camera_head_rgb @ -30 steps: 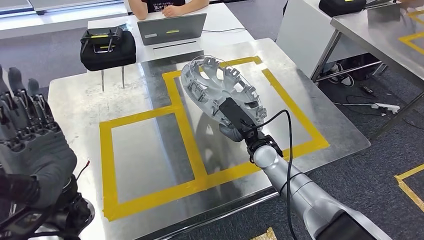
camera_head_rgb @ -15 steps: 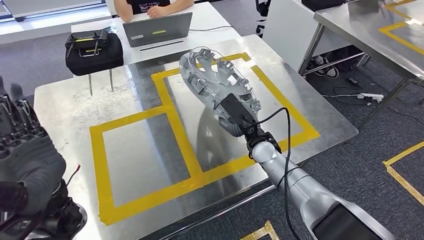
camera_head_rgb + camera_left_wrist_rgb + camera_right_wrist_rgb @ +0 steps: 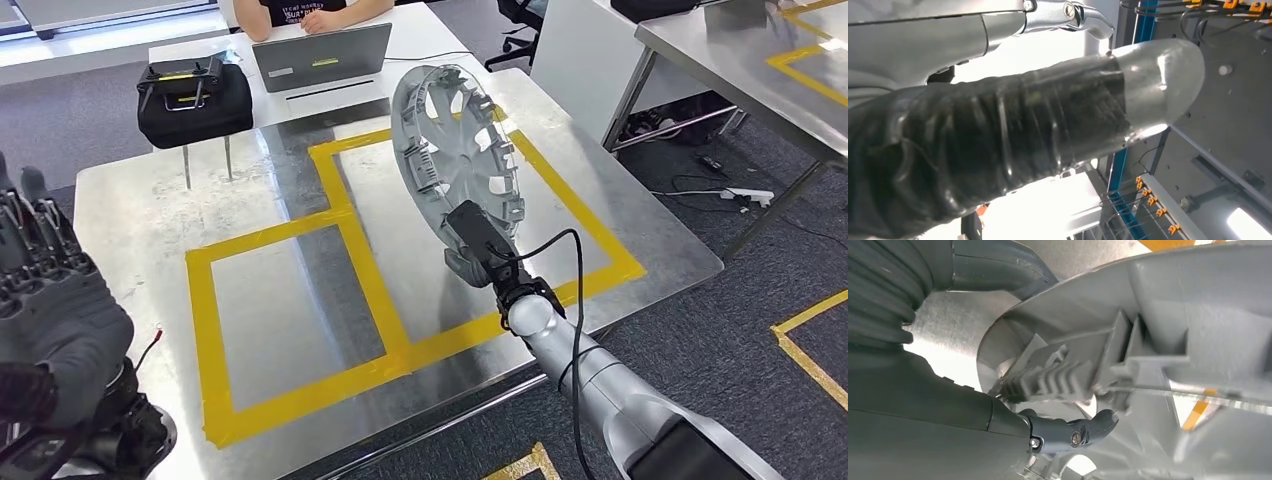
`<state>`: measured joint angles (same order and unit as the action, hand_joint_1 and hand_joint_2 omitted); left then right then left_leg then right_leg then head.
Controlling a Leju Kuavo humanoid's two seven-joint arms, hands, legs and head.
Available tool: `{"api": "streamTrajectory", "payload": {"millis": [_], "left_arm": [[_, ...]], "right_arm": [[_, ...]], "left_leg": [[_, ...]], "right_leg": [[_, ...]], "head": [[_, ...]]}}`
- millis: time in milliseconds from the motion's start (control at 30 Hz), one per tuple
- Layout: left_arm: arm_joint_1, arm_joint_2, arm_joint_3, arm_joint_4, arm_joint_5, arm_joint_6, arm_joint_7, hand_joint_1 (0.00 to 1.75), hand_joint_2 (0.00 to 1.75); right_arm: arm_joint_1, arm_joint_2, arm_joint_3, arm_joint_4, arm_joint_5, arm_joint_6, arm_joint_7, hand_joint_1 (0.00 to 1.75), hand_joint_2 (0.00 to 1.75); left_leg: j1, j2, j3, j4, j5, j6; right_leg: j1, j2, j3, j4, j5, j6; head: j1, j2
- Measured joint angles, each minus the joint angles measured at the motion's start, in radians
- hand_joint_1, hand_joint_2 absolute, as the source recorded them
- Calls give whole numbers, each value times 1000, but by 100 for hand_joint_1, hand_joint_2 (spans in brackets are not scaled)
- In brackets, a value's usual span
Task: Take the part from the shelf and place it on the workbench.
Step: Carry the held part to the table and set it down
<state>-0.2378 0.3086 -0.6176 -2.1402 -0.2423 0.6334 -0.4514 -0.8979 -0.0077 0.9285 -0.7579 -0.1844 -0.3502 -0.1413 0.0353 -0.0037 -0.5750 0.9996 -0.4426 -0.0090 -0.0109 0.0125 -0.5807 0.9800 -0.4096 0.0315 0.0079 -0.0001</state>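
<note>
While the right hand (image 3: 470, 250) grips its rim, the part (image 3: 455, 150) stands seemingly near-upright on edge.

Right robot hand (image 3: 462, 262) fingers hidden behind part (image 3: 455, 150).

Behind the steel table stands a white desk (image 3: 440, 30) with a grey laptop (image 3: 320, 57) open on it, its back turned this way, and a person (image 3: 315, 12) sits at it with hands near the laptop. To the left of the laptop rests a black case (image 3: 195, 100) with yellow markings on top. On the grey floor to the right, a white power strip (image 3: 745, 193) lies among loose cables, near a second steel table (image 3: 740, 70) marked with yellow tape.
</note>
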Motion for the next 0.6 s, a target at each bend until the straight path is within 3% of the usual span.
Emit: {"api": "streamTrajectory", "payload": {"millis": [200, 333, 600], "left_arm": [[0, 0, 0, 0, 3, -2, -4, 0, 0], [4, 0, 0, 0, 2, -3, -9, 0, 0], [15, 0, -1, 0, -2, -5, -10, 0, 0]], "right_arm": [[-12, -7, -1, 1, -37, 118, 13, 0, 175], [-24, -9, 7, 2, -19, 138, 43, 0, 0], [-30, -10, 19, 3, -5, 137, 63, 0, 0]], "left_leg": [[0, 4, 2, 0, -2, 2], [0, 4, 3, -1, -2, 2], [0, 4, 5, -1, -2, 2]], "right_leg": [[0, 4, 0, 0, 0, 0], [0, 5, 1, 0, -1, 1], [0, 5, 2, 0, -1, 1]], "head": [[0, 0], [-1, 0], [-2, 0]]}}
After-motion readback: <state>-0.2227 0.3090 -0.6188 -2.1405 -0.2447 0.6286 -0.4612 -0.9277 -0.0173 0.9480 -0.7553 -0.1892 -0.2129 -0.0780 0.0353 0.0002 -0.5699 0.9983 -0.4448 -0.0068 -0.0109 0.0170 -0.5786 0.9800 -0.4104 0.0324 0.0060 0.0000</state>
